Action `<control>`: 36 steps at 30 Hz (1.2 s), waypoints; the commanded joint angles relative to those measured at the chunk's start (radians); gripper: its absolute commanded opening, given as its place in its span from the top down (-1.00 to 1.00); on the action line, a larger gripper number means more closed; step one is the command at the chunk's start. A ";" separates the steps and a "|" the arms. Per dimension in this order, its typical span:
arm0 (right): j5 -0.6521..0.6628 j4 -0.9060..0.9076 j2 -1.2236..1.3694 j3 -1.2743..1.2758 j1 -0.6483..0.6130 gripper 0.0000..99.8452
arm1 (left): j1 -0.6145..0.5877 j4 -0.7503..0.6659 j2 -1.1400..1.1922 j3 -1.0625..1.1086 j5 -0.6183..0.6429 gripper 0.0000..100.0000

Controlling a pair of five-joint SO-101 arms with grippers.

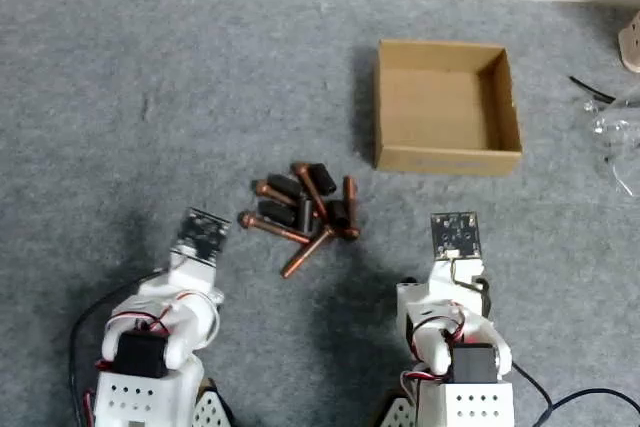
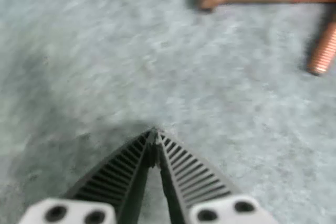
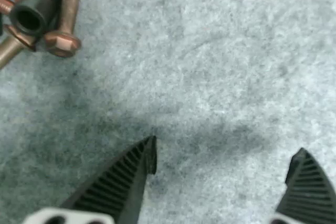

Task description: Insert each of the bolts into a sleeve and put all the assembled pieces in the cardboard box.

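Copper-coloured bolts (image 1: 275, 228) and black sleeves (image 1: 283, 187) are shown heaped together on the grey mat (image 1: 120, 97), between the two arms and a little short of the box (image 1: 448, 160). No bolt is seen seated in a sleeve, and no piece is seen in the box. The task is therefore judged not yet begun, with every insertion and every placing left. The left gripper (image 2: 156, 132) is closed tip to tip on nothing, near the heap's edge. The right gripper (image 3: 226, 148) is spread wide and empty over mat beside the heap.
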 commanded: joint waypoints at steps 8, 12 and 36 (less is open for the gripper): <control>-0.009 -0.039 -0.004 0.148 -0.045 0.29 | -0.077 -0.143 -0.010 -0.214 0.002 0.96; -0.006 -0.041 -0.004 0.148 -0.042 0.29 | -0.122 -0.245 -0.010 -0.401 0.002 0.96; -0.005 -0.031 -0.001 0.148 -0.041 0.29 | -0.159 -0.046 0.900 -1.376 -0.026 0.96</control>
